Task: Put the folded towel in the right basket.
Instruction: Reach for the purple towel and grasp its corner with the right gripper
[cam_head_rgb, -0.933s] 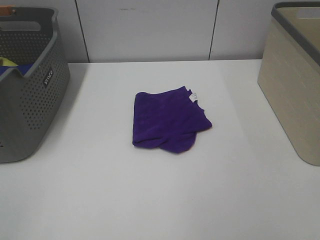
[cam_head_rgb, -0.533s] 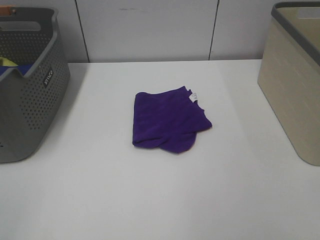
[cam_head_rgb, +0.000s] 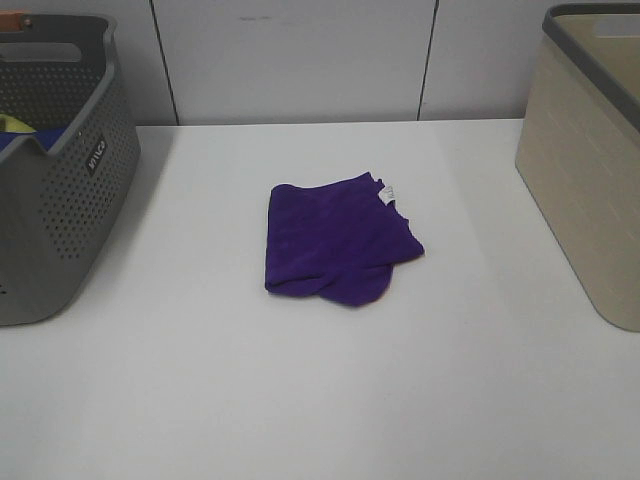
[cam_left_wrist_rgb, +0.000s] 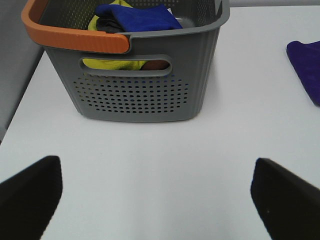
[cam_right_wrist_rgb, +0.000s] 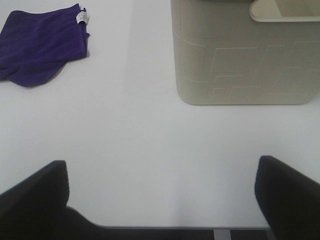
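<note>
1 white table, pale panelled wall behind, holds the folded towel.

In the exterior high view the grey perforated basket runs off the picture's left edge, and its label is too blurred to read. The right basket is cut by the right and top edges, and its near wall hides most of its inside. The white tag on the folded towel is too small to show any print.

In the left wrist view only a corner of the folded towel shows. The basket wall hides much of the yellow cloth and blue cloth. A brownish thing behind the handle cut-out cannot be identified.

The left end effector and right end effector each show only two dark finger ends, cropped by the frame.
</note>
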